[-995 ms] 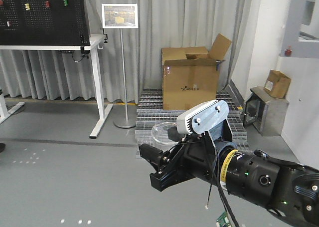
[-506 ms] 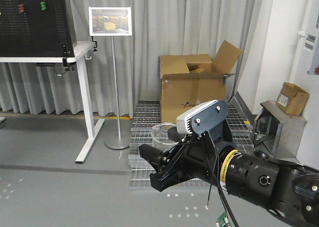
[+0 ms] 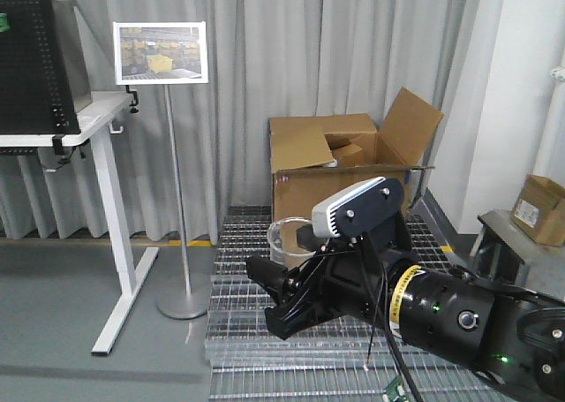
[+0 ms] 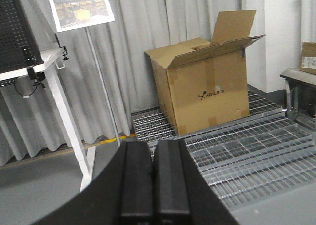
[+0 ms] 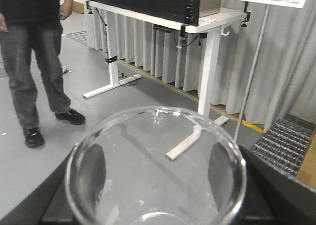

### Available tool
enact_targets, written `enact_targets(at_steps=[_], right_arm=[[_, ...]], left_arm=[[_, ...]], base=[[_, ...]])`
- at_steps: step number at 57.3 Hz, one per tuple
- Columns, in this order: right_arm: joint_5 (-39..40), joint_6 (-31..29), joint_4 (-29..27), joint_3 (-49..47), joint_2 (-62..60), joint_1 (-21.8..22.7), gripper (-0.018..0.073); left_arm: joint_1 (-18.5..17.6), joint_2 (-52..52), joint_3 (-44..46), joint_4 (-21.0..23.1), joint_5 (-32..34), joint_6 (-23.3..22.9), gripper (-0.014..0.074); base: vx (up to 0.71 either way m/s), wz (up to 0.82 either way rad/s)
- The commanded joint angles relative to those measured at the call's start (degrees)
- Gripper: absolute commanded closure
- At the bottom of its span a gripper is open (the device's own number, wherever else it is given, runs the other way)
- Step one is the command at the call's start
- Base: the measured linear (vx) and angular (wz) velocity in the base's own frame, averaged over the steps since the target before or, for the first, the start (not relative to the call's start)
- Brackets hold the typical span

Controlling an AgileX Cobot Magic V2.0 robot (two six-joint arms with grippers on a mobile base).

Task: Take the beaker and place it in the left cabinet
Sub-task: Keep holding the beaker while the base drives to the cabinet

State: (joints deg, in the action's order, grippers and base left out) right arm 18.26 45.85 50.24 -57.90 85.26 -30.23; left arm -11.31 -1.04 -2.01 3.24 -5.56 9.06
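The right end effector (image 3: 269,283) grasps the beaker (image 5: 155,170), held in the air, a cardboard box (image 3: 340,168) far behind it. The left end effector (image 4: 153,153) is clenched, fingers pressed together.

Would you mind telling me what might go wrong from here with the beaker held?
1. The glass beaker sits in the right gripper, with metal grating nearby; a slip would likely break it.
2. A person stands nearby and might get bumped.
3. The sign stand and cardboard box crowd the way ahead.
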Motion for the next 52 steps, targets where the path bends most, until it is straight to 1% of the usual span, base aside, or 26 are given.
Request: enact_targets(at_steps=[1, 16, 29, 41, 52], right_arm=[[3.26, -0.12, -1.04, -1.7, -2.21, 0.07, 0.0404], [3.21, -0.12, -1.04, -1.7, -2.21, 0.07, 0.0404], [3.21, -0.12, -1.04, -1.7, -2.21, 0.07, 0.0404], [3.21, -0.12, -1.04, -1.7, -2.21, 0.07, 0.0404], [3.21, -0.12, -1.04, -1.7, -2.21, 0.07, 0.0404]], left_arm=[[-0.32, -0.59, 1.51, 0.27, 5.17, -0.14, 0.0603], [-0.32, -0.59, 1.51, 0.27, 5.17, -0.14, 0.0603], [-0.32, -0.59, 1.51, 0.27, 5.17, -0.14, 0.0603], [-0.32, -0.59, 1.51, 0.27, 5.17, -0.14, 0.0603], [-0.32, -0.59, 1.51, 0.27, 5.17, -0.14, 0.0603]], base=[[0.59, -0.01], [0.56, -0.04], [0.47, -0.2], [0.38, -0.37], [0.29, -0.57]])
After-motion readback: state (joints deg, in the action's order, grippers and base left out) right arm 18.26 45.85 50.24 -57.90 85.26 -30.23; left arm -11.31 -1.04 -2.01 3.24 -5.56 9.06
